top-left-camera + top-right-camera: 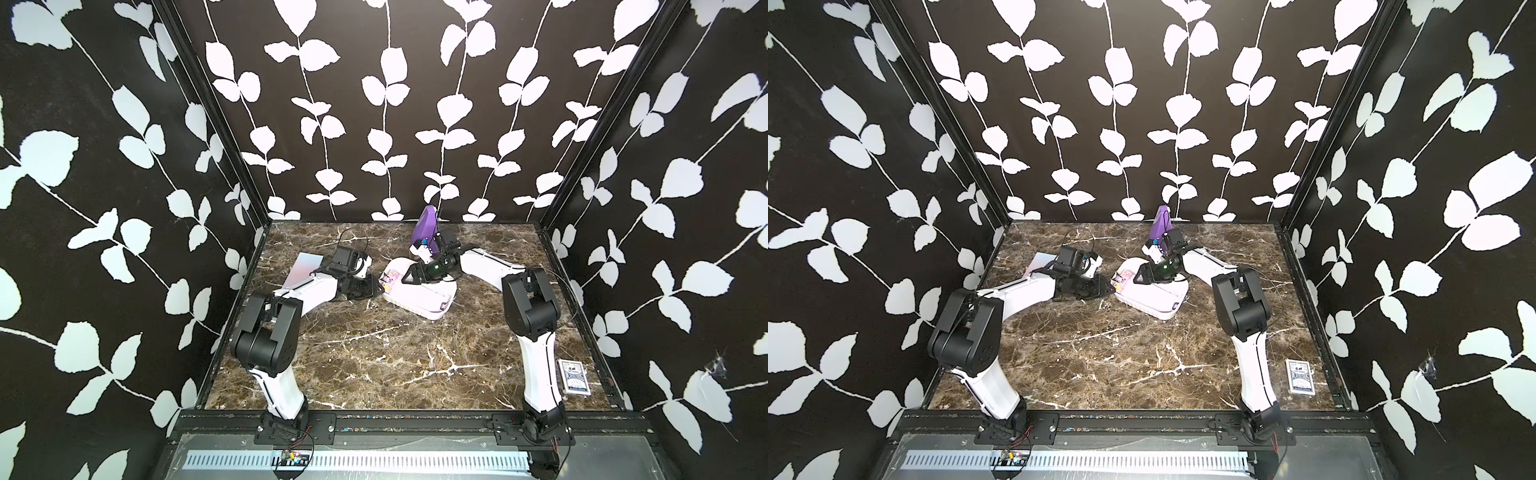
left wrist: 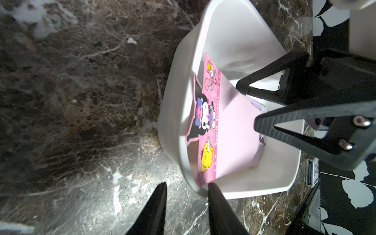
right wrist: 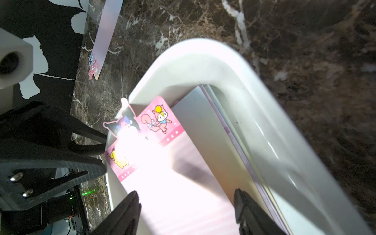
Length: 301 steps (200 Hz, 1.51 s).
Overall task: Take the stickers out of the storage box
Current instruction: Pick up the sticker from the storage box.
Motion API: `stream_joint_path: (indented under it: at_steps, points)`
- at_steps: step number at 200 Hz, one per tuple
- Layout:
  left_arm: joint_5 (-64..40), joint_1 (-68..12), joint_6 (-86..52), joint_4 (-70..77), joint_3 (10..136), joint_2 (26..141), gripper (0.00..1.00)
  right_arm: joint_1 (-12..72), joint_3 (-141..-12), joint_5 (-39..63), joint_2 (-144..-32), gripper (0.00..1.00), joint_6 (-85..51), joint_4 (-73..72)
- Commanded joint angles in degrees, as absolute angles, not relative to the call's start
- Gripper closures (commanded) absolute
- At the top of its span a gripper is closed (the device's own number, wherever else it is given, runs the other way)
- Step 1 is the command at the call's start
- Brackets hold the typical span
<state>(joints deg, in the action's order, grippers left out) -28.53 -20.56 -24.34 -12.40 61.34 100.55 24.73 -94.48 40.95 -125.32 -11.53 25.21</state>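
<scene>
Pale pink, cartoon-printed sticker sheets (image 2: 234, 126) lie stacked in the white, round-cornered plastic storage box (image 1: 419, 307), at the centre of both top views. The printed end reaches the rim and is best pinched there by the part-open, empty left gripper (image 2: 187, 184). The wide-open right gripper (image 3: 186, 192) hovers over the stack.

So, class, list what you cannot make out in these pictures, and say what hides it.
- How many stickers the box holds: right wrist view, glare bleaches the top one; the rest show edges only.
- Middle of the box: both top views, the right arm covers it.
- Near end of the loose sheet: both top views, under the left arm.
- Print on the card pack: top views, too small.
</scene>
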Motion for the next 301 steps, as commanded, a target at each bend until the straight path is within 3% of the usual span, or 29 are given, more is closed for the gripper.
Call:
stream_joint_path:
  at_steps: [1,64,228,301]
  points:
    - [-29.0,-20.9,-24.0,-11.7,60.8,100.5,0.63,24.5,-95.7,39.0,-126.6,0.26,-10.0,27.4]
    - [-29.2,-21.0,-24.2,-11.5,60.9,101.5,0.63,24.5,-95.2,42.4,-126.2,0.27,-9.8,26.8]
    - [-29.6,-21.4,-23.7,-11.2,61.5,104.0,0.64,24.5,-96.0,33.8,-125.0,0.26,-8.7,26.3]
    - [-29.2,-21.3,-22.5,-13.2,63.3,103.9,0.65,24.5,-95.9,47.3,-128.1,0.26,-11.0,23.2]
